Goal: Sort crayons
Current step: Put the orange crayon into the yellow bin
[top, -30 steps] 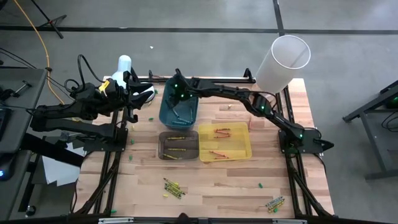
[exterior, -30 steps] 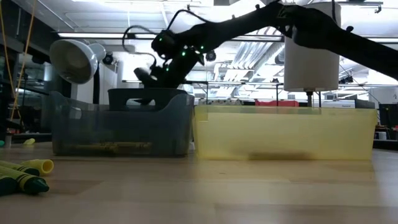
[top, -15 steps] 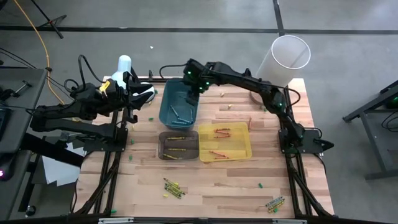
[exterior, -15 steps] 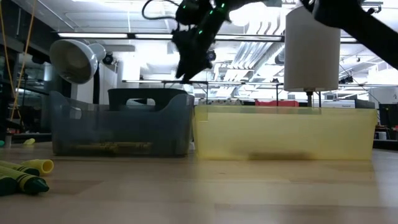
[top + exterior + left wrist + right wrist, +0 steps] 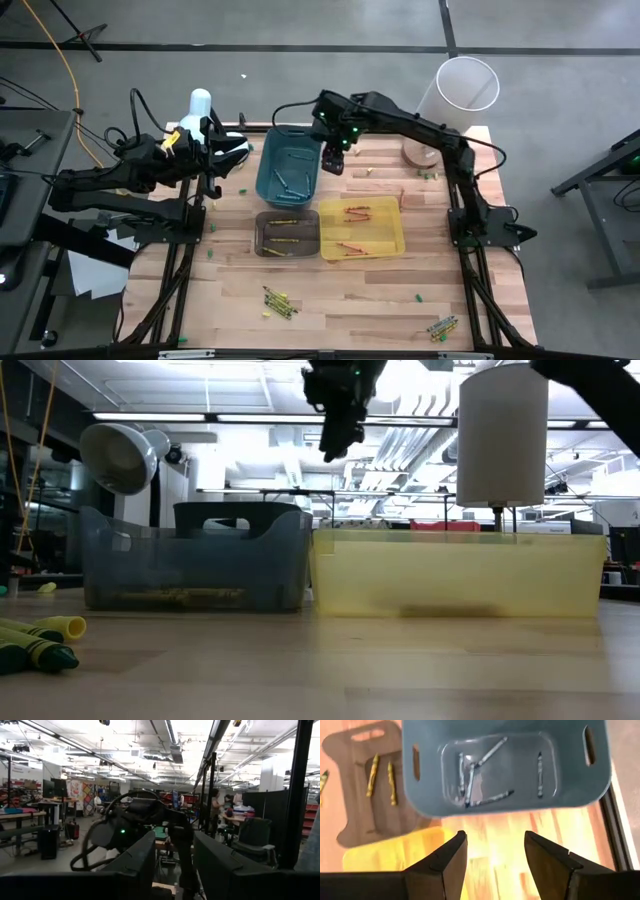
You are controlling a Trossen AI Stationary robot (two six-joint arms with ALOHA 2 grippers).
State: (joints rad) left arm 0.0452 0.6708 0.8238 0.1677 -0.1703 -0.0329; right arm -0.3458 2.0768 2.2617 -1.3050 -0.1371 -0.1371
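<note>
right claw (image 5: 334, 163) open and empty beside the blue bin (image 5: 288, 175) holding crayons (image 5: 485, 780), left claw (image 5: 238, 150) at the table's (image 5: 380, 290) left edge, part open

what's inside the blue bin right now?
The blue plastic bin holds several thin blue crayons loose on its floor, seen clearly in the right wrist view. In the low view its walls hide them. The open right gripper hangs beside it, empty.
</note>
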